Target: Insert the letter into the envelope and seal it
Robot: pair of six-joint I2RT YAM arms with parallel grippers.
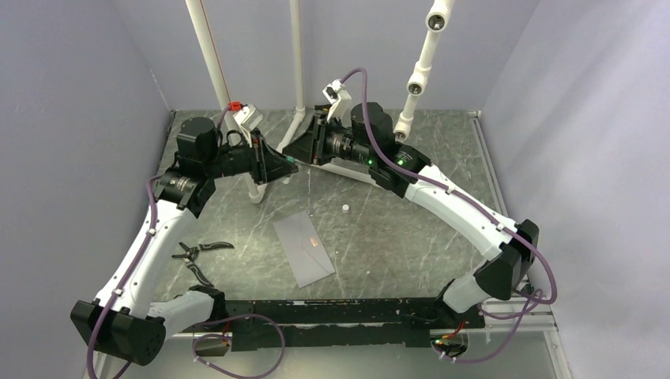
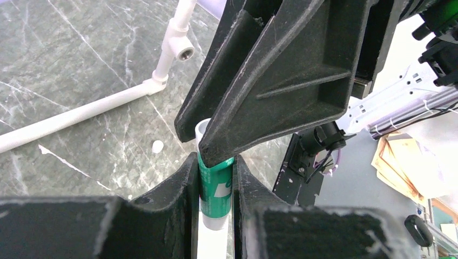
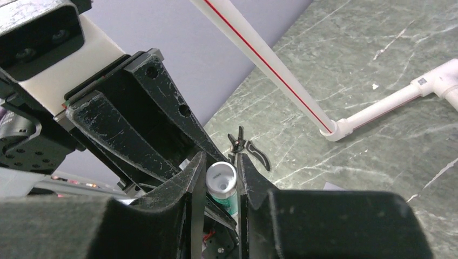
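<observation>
Item: sealing stage, judged.

- Left gripper [image 2: 215, 162]: narrow, clamped on the green body of a glue stick [image 2: 216, 191], upper centre of the top view.
- Right gripper [image 3: 221, 161]: fingers closed in on the stick's pale twist base.
- Envelope [image 1: 304, 249]: flat on the marbled table [image 1: 411, 237], centre frame, well apart from both grippers.
- Letter: only a small tan fleck [image 1: 314, 239] on the envelope, probably it.
- Small white cap [image 1: 345, 208]: loose, right of centre.
- Pliers [image 1: 193, 254]: left.

Next move likely calls for carrying the glue down to the flap.

Writing: white label mark, illegible.
</observation>
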